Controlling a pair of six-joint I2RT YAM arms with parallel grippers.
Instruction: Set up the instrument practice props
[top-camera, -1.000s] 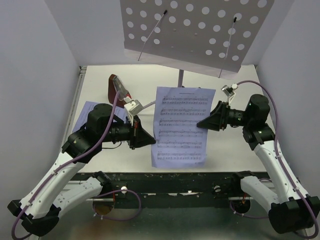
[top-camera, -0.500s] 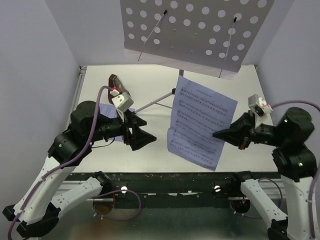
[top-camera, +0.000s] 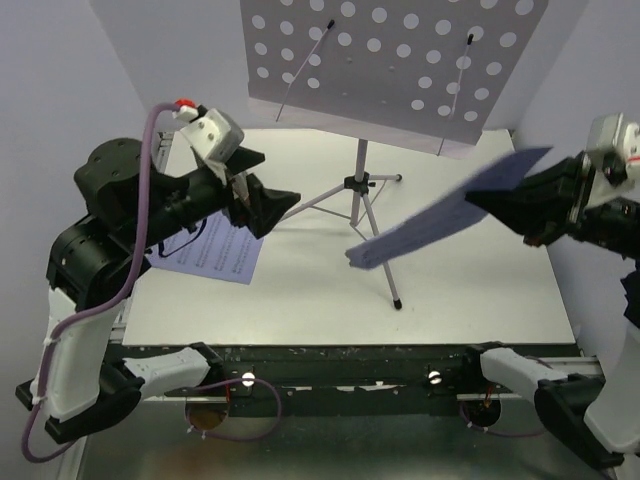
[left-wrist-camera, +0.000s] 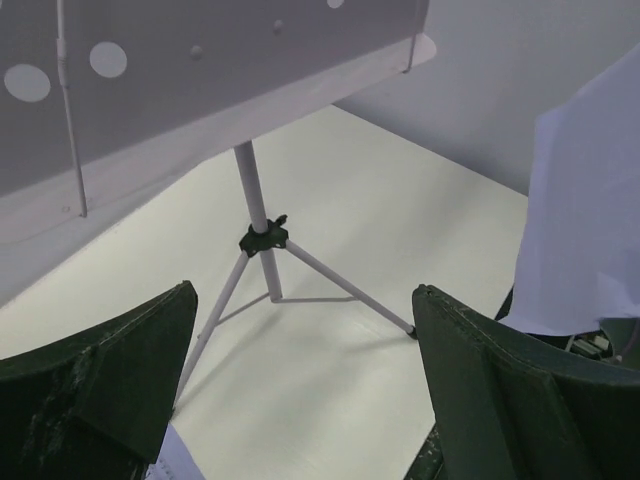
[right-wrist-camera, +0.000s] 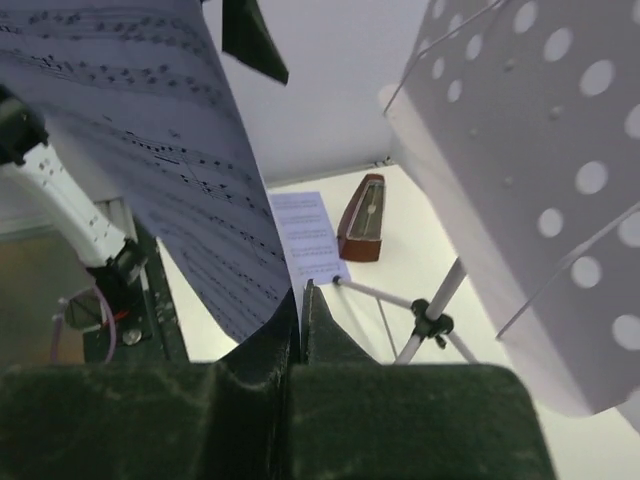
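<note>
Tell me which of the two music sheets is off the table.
The sheet pinched in the right gripper, held up in the air on the right. The other sheet lies flat on the table at the left.

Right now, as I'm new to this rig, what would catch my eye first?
A lavender sheet-music page floats at right, pinched in the right gripper. Beyond it, the lilac perforated music stand on its tripod rises at far centre, and the left gripper hangs open at left.
</note>
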